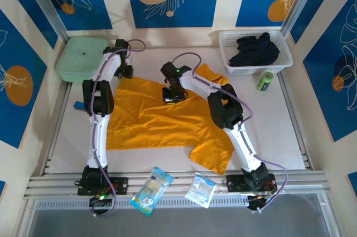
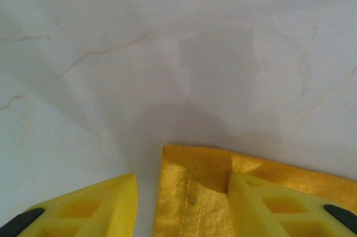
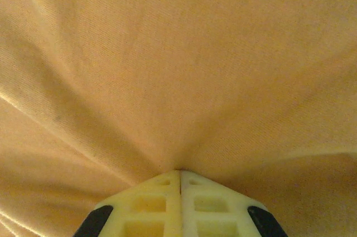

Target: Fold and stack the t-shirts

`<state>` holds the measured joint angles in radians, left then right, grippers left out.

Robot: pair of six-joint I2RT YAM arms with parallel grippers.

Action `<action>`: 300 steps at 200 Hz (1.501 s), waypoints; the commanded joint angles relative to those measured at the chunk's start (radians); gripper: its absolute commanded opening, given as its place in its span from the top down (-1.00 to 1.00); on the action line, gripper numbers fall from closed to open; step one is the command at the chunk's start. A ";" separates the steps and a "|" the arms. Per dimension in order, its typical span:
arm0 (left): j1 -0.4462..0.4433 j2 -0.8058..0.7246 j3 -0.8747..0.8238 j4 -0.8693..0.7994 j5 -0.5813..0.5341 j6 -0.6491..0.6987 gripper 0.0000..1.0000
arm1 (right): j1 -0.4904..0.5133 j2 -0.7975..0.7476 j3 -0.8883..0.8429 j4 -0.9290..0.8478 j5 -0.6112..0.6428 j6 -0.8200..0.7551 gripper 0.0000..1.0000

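One white basket [image 1: 284, 54] of dark clothing [image 1: 254, 51] sits well right of the right pincer [image 3: 180, 178], clamped shut on the one orange-yellow t-shirt [image 1: 149, 121], whose corner lies between the left pincer [image 2: 181, 177]'s part-open fingers.

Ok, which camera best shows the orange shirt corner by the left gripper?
Left wrist: the hemmed corner of the orange t-shirt lies between the open fingers of the left gripper. Top external shows the whole shirt spread out, that corner small beside the left arm. Right wrist shows cloth puckering into the shut right gripper.
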<state>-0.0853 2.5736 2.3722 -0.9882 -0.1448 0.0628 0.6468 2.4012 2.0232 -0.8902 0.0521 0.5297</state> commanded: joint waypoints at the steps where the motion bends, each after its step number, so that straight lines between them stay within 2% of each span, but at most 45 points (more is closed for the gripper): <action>1: 0.010 0.057 0.044 -0.043 -0.018 0.047 0.03 | -0.003 0.053 -0.016 -0.085 0.017 -0.016 0.99; 50: 0.011 0.099 0.092 -0.075 0.052 0.092 -0.19 | -0.001 0.049 -0.037 -0.085 0.018 -0.017 1.00; 72: 0.010 0.116 0.126 -0.128 0.095 0.116 -0.18 | -0.001 0.049 -0.035 -0.088 0.016 -0.016 1.00; 83: 0.010 0.124 0.138 -0.157 0.125 0.126 -0.11 | 0.000 0.047 -0.032 -0.090 0.016 -0.016 1.00; 98: 0.009 0.126 0.139 -0.176 0.147 0.130 0.09 | 0.001 0.047 -0.025 -0.093 0.015 -0.019 1.00; 154: 0.003 0.130 0.138 -0.213 0.151 0.132 0.44 | 0.001 0.043 -0.012 -0.101 0.017 -0.023 1.00; 186: 0.001 0.120 0.130 -0.200 0.131 0.110 1.00 | 0.001 0.034 -0.022 -0.098 0.015 -0.025 1.00; 207: 0.001 0.065 0.080 -0.149 0.105 0.074 1.00 | -0.002 0.014 -0.035 -0.092 0.024 -0.027 1.00; 229: 0.001 -0.059 -0.013 -0.065 0.075 0.021 1.00 | -0.019 -0.033 -0.044 -0.090 0.051 -0.033 1.00; 272: -0.009 -0.335 -0.162 0.002 0.042 -0.081 1.00 | -0.116 -0.158 -0.044 -0.090 0.101 -0.064 0.52; 300: -0.021 -0.464 -0.290 0.041 0.030 -0.126 1.00 | -0.196 -0.171 -0.032 -0.093 0.136 -0.112 0.33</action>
<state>-0.0937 2.2524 2.1551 -0.9932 -0.0864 0.0044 0.5152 2.2852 1.9797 -0.9474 0.1387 0.4667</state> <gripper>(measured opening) 0.055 0.319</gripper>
